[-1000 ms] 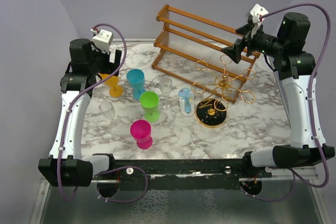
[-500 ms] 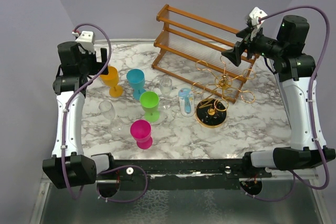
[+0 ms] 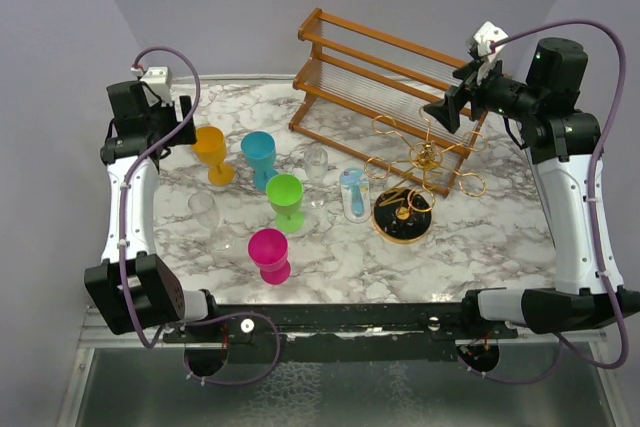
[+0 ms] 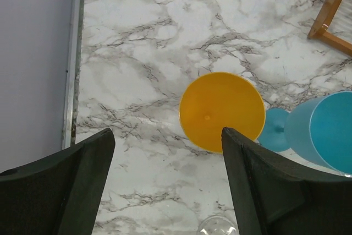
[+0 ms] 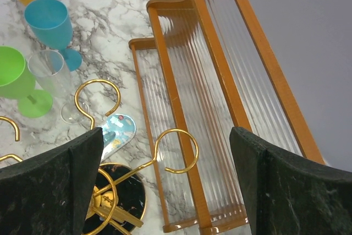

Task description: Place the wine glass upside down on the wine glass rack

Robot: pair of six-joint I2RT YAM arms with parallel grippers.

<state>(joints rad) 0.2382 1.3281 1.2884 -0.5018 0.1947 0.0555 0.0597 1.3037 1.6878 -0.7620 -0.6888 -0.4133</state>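
Note:
Two clear wine glasses stand upright on the marble table: one (image 3: 316, 163) mid-table, one (image 3: 205, 210) near the left. The wine glass rack (image 3: 412, 169), gold wire loops on a round black base (image 5: 118, 205), stands right of centre with nothing hanging on it. My left gripper (image 3: 186, 123) hovers open and empty at the far left, beside an orange goblet (image 4: 221, 111); a clear glass rim (image 4: 217, 228) shows below the left gripper (image 4: 165, 136). My right gripper (image 3: 441, 110) is open and empty, high above the rack's loops (image 5: 177, 152). In the right wrist view the mid-table glass (image 5: 52, 75) shows left of the right gripper (image 5: 166, 133).
Teal (image 3: 260, 155), green (image 3: 286, 199) and magenta (image 3: 269, 252) goblets stand among the glasses. A flat, light-coloured item with a blue shape on it lies next to the rack's base. A brown wooden slatted rack (image 3: 385, 77) stands at the back. The table's left edge (image 4: 70, 81) is close to my left gripper.
My left arm has drawn back to the left, off the orange goblet, which now shows fully; its jaws have narrowed a little. The right arm has barely shifted.

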